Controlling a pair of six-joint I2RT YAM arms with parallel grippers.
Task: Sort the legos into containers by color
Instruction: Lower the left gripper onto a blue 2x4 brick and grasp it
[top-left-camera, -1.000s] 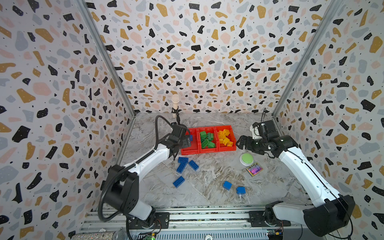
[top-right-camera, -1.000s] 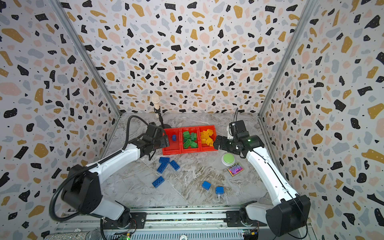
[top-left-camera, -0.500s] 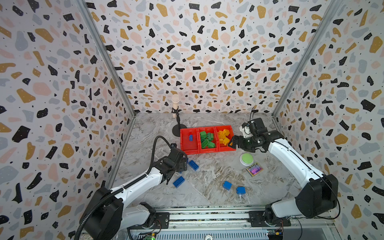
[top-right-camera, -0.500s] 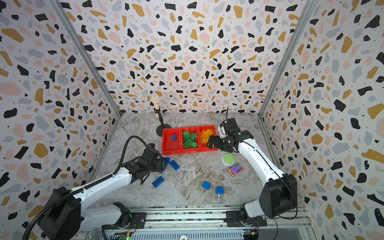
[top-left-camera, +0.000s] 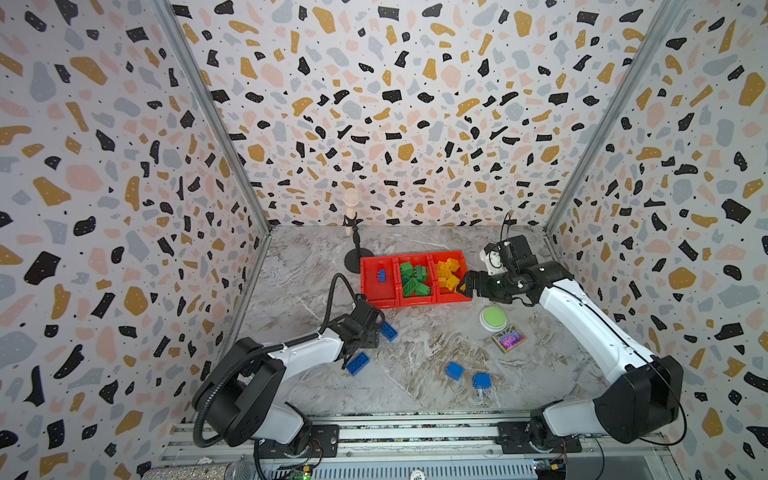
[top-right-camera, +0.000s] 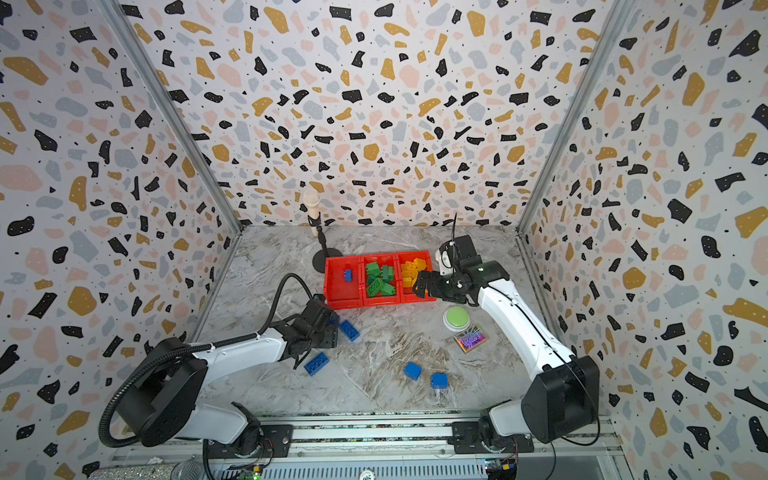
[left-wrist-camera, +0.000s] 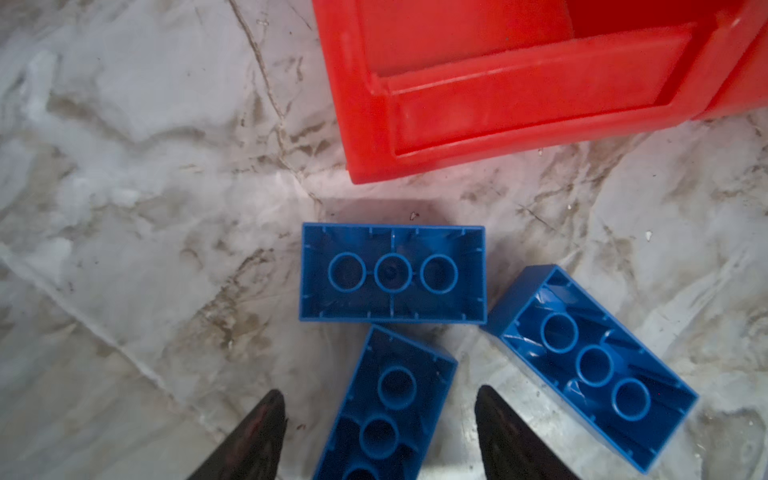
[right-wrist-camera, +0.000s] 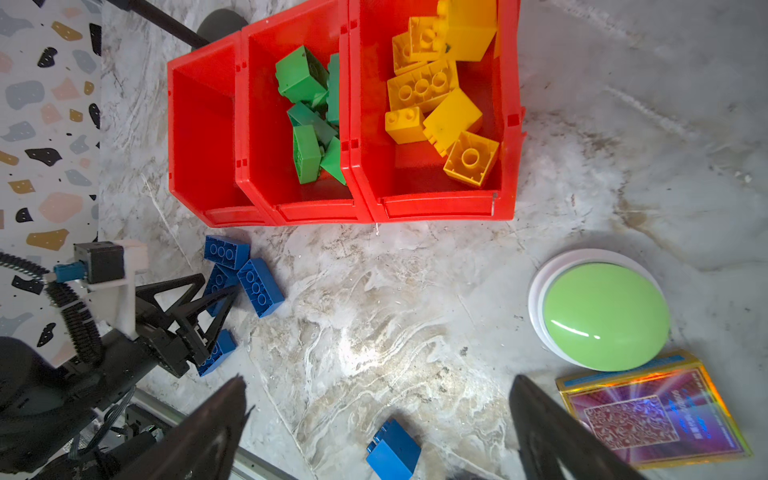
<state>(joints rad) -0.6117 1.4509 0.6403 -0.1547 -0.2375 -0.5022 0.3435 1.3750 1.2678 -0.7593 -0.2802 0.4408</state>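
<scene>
Brick (left-wrist-camera: 386, 419) likely stiff, light, slick-walled; best nipped across long sides; left pincer (left-wrist-camera: 379, 395) apart astride it; right pincer (right-wrist-camera: 378, 380) spread, empty.

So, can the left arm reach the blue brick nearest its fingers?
Probably yes. The left fingers stand open on either side of that blue brick, nothing above it; the neighbouring brick lies close to one finger but seems clear.

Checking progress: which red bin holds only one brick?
The end bin beside the black stand, holding one blue brick; the others hold green and yellow piles.
</scene>
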